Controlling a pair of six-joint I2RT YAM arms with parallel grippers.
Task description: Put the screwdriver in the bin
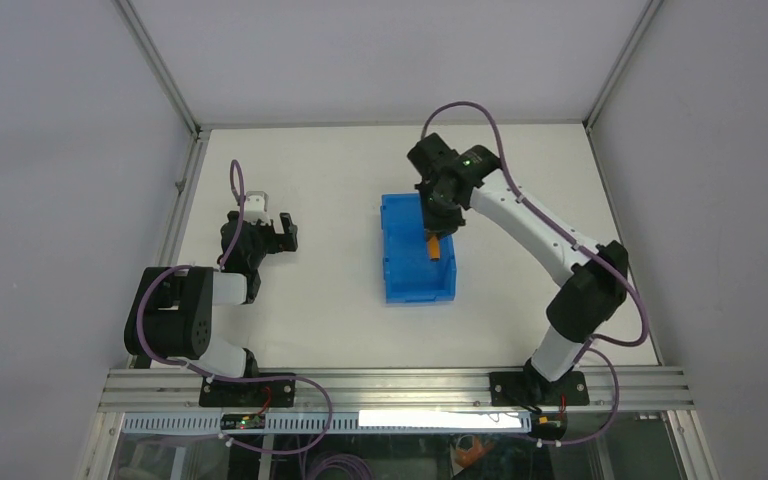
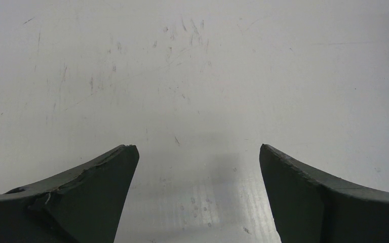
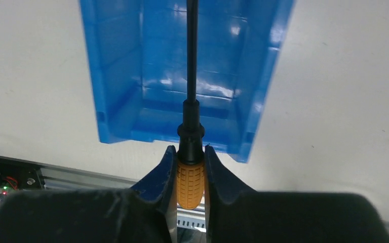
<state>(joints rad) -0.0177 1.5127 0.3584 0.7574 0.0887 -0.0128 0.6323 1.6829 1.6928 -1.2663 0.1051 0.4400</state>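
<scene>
The bright blue bin (image 1: 400, 275) lies in the middle of the white table, its long side running front to back. My right gripper (image 1: 438, 222) hovers over the bin's far half, shut on the screwdriver (image 1: 434, 247), whose orange handle pokes out below the fingers. In the right wrist view both fingers of the right gripper (image 3: 190, 152) press on the ribbed orange handle of the screwdriver (image 3: 190, 181). Its black shaft points out over the bin (image 3: 116, 76) and its open inside. My left gripper (image 1: 285, 232) stands open at the left of the table, well away from the bin. The left gripper (image 2: 197, 149) has only bare table between its fingers.
An aluminium rail (image 1: 390, 385) runs along the near table edge, carrying both arm bases. Frame posts (image 1: 185, 160) and grey walls close in the table on the left, right and back. The right arm's purple cable (image 1: 500, 135) loops above its wrist.
</scene>
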